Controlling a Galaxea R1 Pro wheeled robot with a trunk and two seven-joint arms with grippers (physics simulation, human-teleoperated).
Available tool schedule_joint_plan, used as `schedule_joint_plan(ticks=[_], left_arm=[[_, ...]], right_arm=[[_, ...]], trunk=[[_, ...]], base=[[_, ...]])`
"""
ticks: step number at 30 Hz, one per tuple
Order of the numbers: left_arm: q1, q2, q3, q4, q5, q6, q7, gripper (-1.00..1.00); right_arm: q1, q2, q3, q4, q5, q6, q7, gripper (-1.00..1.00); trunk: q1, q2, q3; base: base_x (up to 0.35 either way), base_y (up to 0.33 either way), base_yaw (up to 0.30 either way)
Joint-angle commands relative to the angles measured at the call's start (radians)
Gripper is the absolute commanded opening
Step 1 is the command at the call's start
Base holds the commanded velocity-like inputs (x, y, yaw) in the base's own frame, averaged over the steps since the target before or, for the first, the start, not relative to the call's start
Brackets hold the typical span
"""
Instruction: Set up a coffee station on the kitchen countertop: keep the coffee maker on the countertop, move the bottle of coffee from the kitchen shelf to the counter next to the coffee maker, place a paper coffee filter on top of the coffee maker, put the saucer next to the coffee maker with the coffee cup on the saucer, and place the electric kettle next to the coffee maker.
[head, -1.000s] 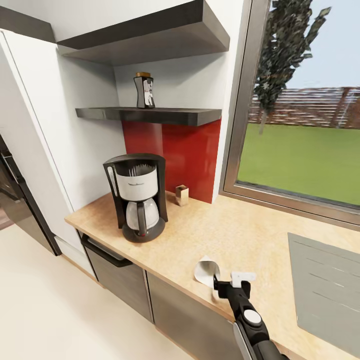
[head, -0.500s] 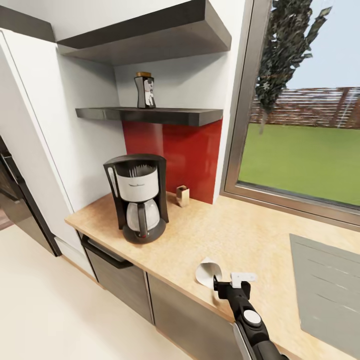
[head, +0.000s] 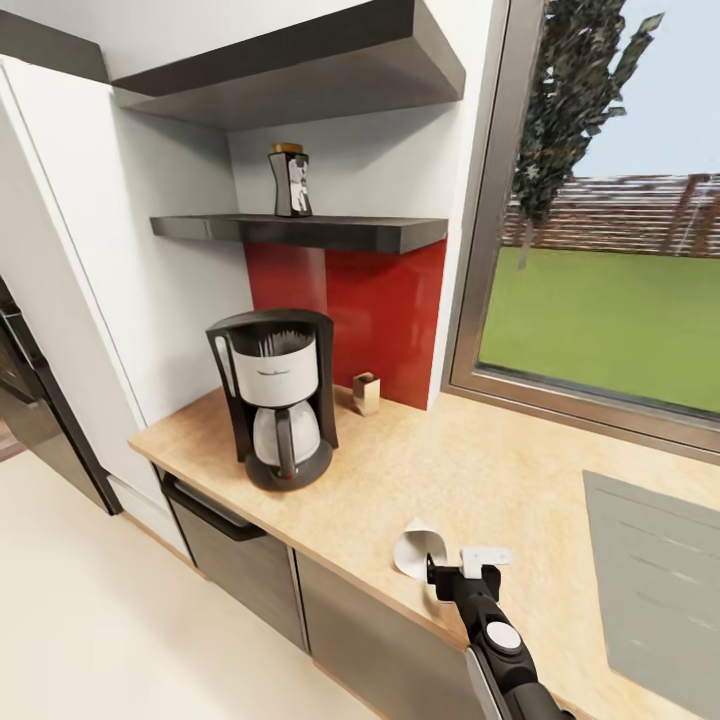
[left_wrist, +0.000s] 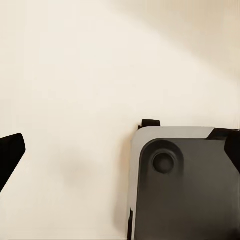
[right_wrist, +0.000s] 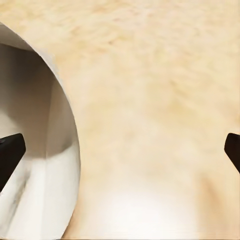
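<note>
One bottle of coffee (head: 289, 181) stands on the glossy black kitchen shelf (head: 300, 231), above the coffee maker (head: 277, 395) with its pale carafe. On the speckled light-wood kitchen countertop (head: 480, 470), the right gripper (head: 462, 567) reaches low, fingers spread wide beside the white paper coffee filter (head: 415, 548), an open cone lying sideways.

Speckled matt light-wood kitchen countertop (head: 470, 470), glossy black kitchen shelf (head: 300, 231), white paper coffee filter (head: 413, 547).
</note>
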Motion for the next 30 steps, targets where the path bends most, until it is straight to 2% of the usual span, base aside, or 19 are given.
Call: schedule_joint_plan(ticks=[1, 10, 30], left_arm=[[-0.001, 0.000, 0.001, 0.001, 0.005, -0.003, -0.001, 1.00], [-0.001, 0.000, 0.001, 0.001, 0.005, -0.003, 0.000, 1.00], [-0.001, 0.000, 0.001, 0.001, 0.006, -0.003, -0.001, 1.00]], right_arm=[[-0.001, -0.001, 0.002, -0.001, 0.003, 0.007, -0.005, 1.00], [-0.001, -0.001, 0.001, 0.043, 0.002, 0.006, -0.005, 1.00], [-0.001, 0.000, 0.001, 0.046, 0.002, 0.004, -0.005, 1.00]], trunk=[[0.001, -0.002, -0.002], [0.001, -0.002, -0.002], [0.001, -0.002, -0.002]], base=[[0.183, 0.000, 0.000], [0.105, 0.000, 0.000], [0.012, 0.000, 0.000]])
